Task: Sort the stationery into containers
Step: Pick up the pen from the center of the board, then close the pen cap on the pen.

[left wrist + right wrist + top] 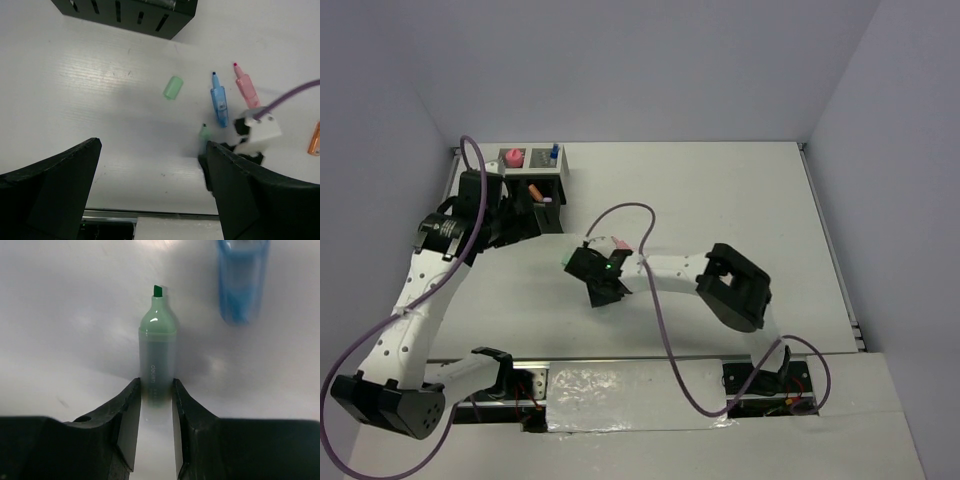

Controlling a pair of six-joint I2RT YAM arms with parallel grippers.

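The right end effector (153, 385) is low over the middle of the white worktop (740, 190). It pinches a mint-green highlighter with a bare dark-green chisel tip (157, 345). The two black fingers (127, 405) press against the barrel's sides at its rear end, and the tip points away from the wrist. The highlighter is held just off the worktop.

Just beside it, apart from it, lies a translucent blue marker (242, 280). In the left wrist view a pale pink marker (246, 85) lies next to the blue one. A loose mint-green cap (173, 87) sits on its own between these markers and the organizer. An orange marker (315, 140) shows only partly at the frame's edge.

The black boxy desk organizer (552, 180) stands at the far left of the worktop. A pink-capped item (512, 157) and a small blue-capped item (553, 152) sit in its two white-rimmed compartments. Orange and purple pieces show in the black compartments nearer the arms.

The left end effector (152, 165) hangs just near of the organizer. Its fingers (50, 190) are spread wide, with nothing between them.
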